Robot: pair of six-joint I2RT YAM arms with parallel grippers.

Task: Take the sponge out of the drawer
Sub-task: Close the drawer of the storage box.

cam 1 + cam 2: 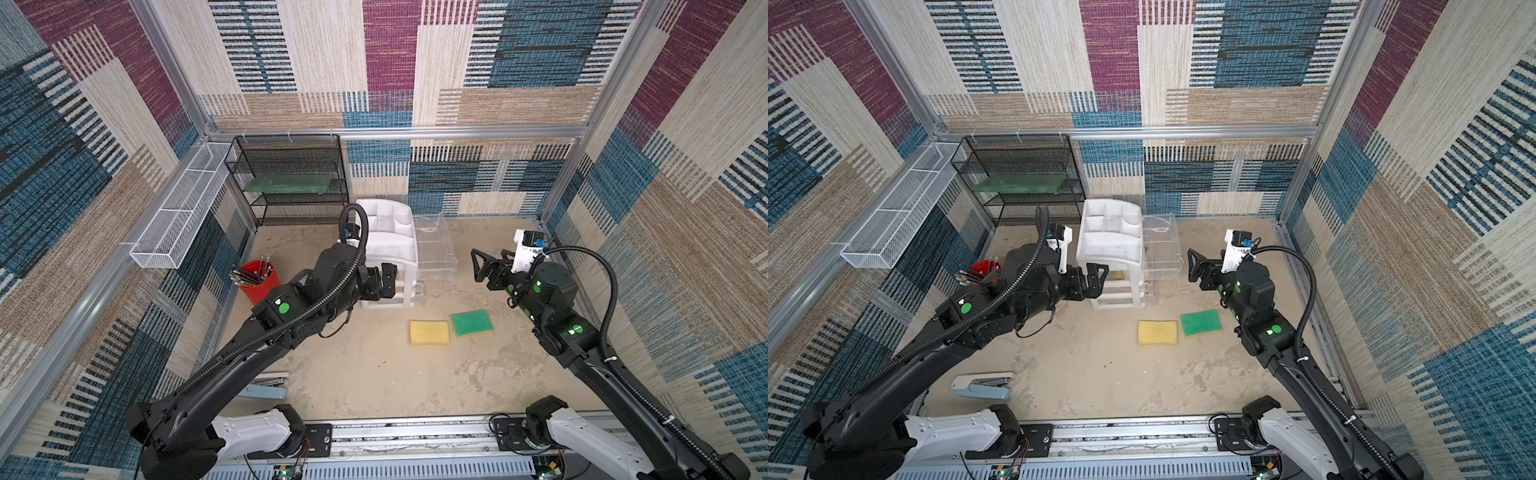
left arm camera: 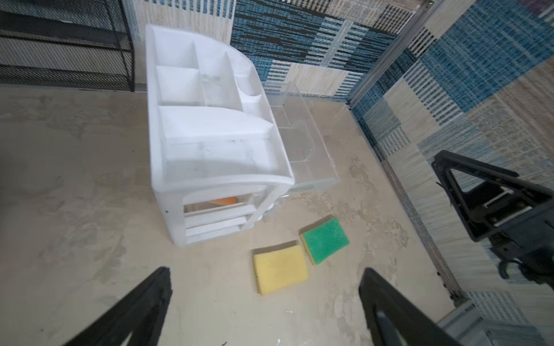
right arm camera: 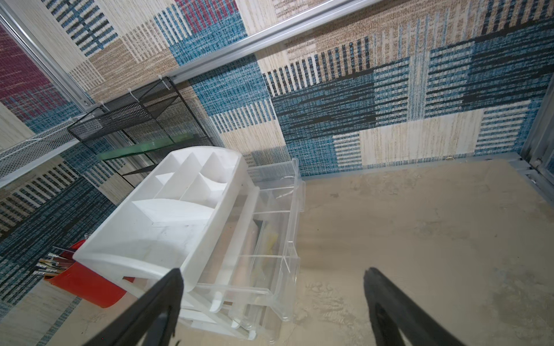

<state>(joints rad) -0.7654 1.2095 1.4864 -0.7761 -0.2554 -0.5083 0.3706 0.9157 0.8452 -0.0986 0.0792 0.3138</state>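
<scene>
Beige tabletop (image 1: 374, 374): drawer (image 1: 434, 245) stands open; red cup (image 1: 264, 286) holds brushes (image 1: 245, 276).

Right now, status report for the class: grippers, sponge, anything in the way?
Open, empty: left gripper, right gripper. Pulled out: top drawer; yellow sponge, green sponge on table. Nothing in the way.

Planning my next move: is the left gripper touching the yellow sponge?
Apart. In a top view the left gripper hangs by the drawer chest; bare floor separates it from the yellow sponge.
</scene>
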